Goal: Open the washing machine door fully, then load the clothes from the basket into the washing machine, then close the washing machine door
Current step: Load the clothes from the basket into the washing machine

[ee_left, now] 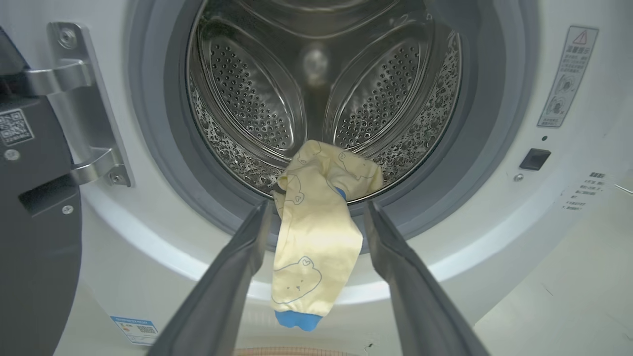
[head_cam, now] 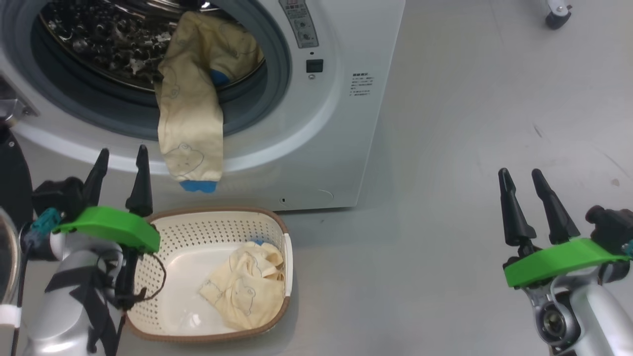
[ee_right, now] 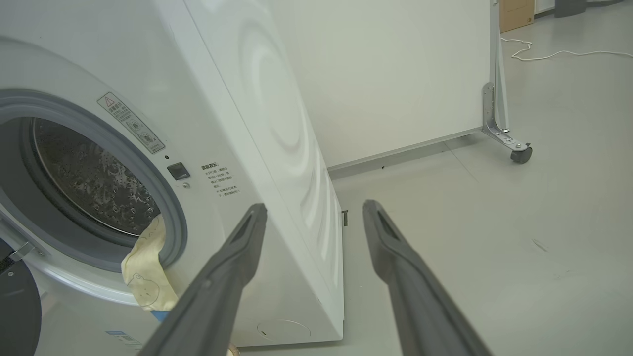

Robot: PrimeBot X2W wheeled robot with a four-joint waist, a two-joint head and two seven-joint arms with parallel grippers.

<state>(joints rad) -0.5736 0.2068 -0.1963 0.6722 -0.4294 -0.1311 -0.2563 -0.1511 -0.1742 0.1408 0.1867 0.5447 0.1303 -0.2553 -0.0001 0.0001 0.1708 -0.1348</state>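
clothes (head_cam: 190, 123): soft yellow fabric draping over the gasket (head_cam: 89, 106)
basket (head_cam: 207, 227): perforated cream plastic
left fingers (head_cam: 141, 183), right fingers (head_cam: 512, 212): standing apart, empty

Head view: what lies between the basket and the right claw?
Nothing lies there. The head view shows only bare grey floor between the basket and the open right claw.

The washing machine door (head_cam: 12, 178) is cut off at the left edge. The left arm (head_cam: 64, 296) hides one basket (head_cam: 217, 217) corner. The small print (head_cam: 362, 84) is too tiny to read.
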